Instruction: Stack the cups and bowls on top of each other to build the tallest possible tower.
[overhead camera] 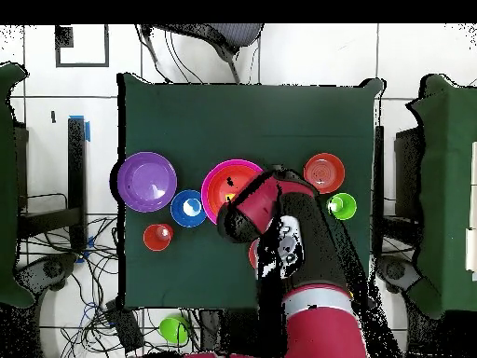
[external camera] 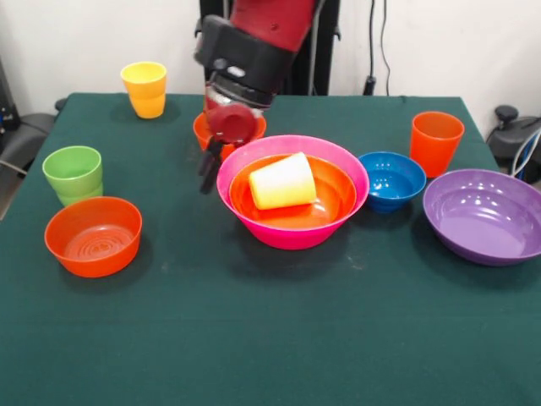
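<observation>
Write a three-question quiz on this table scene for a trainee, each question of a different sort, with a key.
1. True or false: the yellow cup inside the large orange bowl stands upright.
2. Which bowl sits right beside the pink bowl, between it and the purple bowl? A) small blue bowl B) small orange bowl C) green bowl
3. Fill in: the green cup stands just behind the small ____ bowl at the table's side.

Key
1. False: it lies tipped on its side.
2. A, the small blue bowl.
3. Orange: the small orange bowl.
</observation>
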Controlling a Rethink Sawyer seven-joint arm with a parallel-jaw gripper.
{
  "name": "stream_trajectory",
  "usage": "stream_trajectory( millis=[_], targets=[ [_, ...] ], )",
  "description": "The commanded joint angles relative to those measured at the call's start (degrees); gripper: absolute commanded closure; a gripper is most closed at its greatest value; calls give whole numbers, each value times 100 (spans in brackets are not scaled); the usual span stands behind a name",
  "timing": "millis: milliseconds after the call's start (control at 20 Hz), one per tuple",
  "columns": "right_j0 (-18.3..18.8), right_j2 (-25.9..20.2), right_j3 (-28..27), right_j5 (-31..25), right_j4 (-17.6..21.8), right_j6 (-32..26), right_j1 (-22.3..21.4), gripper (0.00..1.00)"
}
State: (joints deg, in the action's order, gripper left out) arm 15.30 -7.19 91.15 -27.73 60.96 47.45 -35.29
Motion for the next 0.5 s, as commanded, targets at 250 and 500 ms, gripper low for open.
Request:
stream_trajectory(
  millis=[250, 500],
  targets=[
    [687, -1535, 1134, -930, -846, -1787, -65, 0],
    [922, -1967, 1491, -822, -1017, -1580, -358, 0]
  ],
)
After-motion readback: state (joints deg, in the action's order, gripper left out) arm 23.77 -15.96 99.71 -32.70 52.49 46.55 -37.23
